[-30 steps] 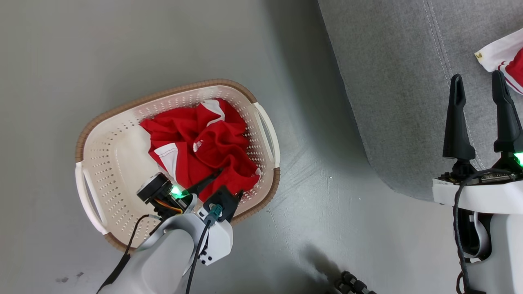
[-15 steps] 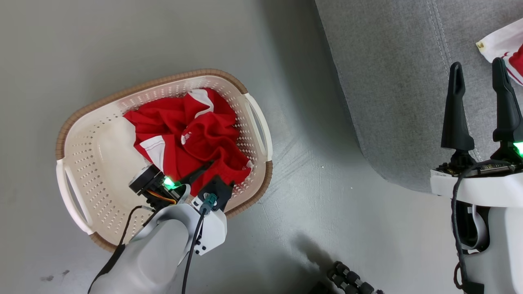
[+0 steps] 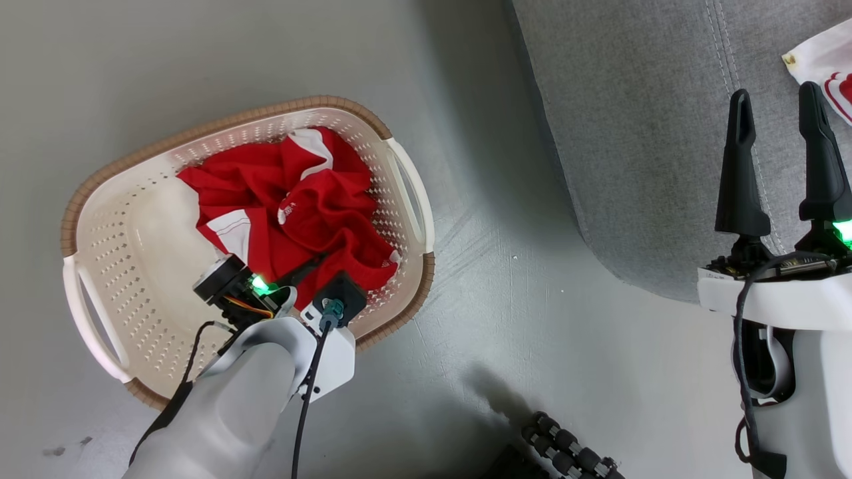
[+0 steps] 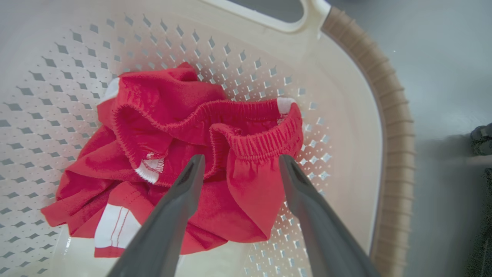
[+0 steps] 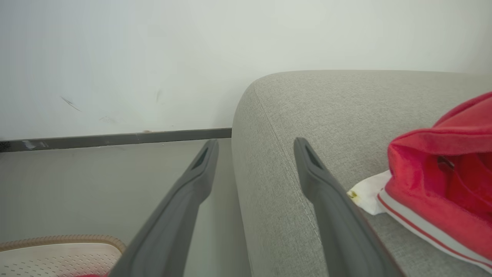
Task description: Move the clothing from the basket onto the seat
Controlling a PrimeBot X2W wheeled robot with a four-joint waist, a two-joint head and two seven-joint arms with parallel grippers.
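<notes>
left gripper [image 4: 242,159] poised wide over clothing [image 4: 165,111] in basket [image 4: 390,115]
in the past second the left gripper lowered a little; jaws stayed wide astride a red waistband [image 4: 265,142], nothing gripped; right gripper [image 3: 775,100] hangs wide at the seat [image 3: 632,133], one garment [image 5: 434,154] already there; the pinch looks next.

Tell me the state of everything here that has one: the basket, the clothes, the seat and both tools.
Basket, upright on the floor, partly filled.
Clothing, crumpled heap inside the basket.
Left tool, open, fingers either side of an elastic waistband fold, nothing gripped.
Right tool, open, empty, over the seat's edge.
Seat, holds a red and white garment lying loose.
</notes>
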